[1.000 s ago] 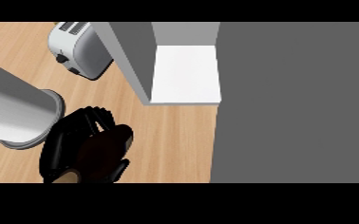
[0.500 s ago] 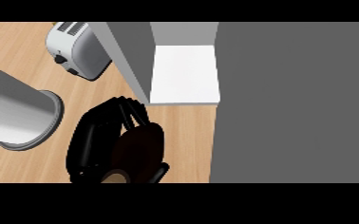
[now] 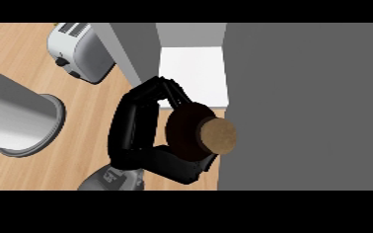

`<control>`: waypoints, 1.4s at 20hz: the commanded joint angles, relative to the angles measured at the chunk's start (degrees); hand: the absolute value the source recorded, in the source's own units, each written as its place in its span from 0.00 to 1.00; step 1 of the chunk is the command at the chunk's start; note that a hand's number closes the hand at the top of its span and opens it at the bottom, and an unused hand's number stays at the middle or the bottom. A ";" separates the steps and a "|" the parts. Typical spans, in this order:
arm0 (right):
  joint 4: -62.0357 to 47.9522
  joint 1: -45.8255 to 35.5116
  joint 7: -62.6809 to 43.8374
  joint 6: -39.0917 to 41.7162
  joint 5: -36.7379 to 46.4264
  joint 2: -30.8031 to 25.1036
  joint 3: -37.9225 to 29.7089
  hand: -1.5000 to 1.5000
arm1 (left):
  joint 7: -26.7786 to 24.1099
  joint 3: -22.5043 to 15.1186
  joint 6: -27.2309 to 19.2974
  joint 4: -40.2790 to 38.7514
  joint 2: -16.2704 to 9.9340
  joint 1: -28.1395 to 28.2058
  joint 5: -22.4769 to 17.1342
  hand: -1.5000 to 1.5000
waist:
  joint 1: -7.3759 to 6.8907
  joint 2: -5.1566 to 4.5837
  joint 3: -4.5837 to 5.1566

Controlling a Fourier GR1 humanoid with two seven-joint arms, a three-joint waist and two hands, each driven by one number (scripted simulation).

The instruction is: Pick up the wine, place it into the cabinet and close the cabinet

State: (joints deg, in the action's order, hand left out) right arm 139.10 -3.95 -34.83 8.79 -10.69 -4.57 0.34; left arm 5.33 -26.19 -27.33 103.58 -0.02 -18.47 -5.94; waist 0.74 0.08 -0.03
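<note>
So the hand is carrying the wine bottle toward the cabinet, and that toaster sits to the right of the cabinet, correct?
Not quite: the head view shows the toaster left of the cabinet, not right. The hand does hold the wine bottle near the cabinet.

Light wood-grain tabletop [image 3: 44, 177], brushed-metal silver toaster [image 3: 80, 54] upper left, dark glossy wine bottle [image 3: 186, 131] with matt cork-brown top.

The hand [image 3: 142, 128] was curled round the wine [image 3: 200, 133], which sat at its right side. Just beyond its fingertips stood the open cabinet [image 3: 193, 74]. The toaster [image 3: 79, 54] lay on the desk [image 3: 29, 79] to its far upper left, and a large cylinder [image 3: 25, 118] stood at its left.
</note>
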 commanded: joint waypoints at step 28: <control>8.16 -1.58 -5.77 -0.71 -5.19 -1.41 -3.56 0.00 | -17.12 -4.68 -13.81 -24.77 0.01 -10.62 -11.75 1.00 | 0.16 -0.06 0.05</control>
State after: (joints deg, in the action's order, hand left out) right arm 139.07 -7.29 -37.74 9.10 -12.34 -6.24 -2.89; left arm -7.71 -29.33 -41.57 82.36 -0.21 -30.53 -16.53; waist 0.89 0.05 0.02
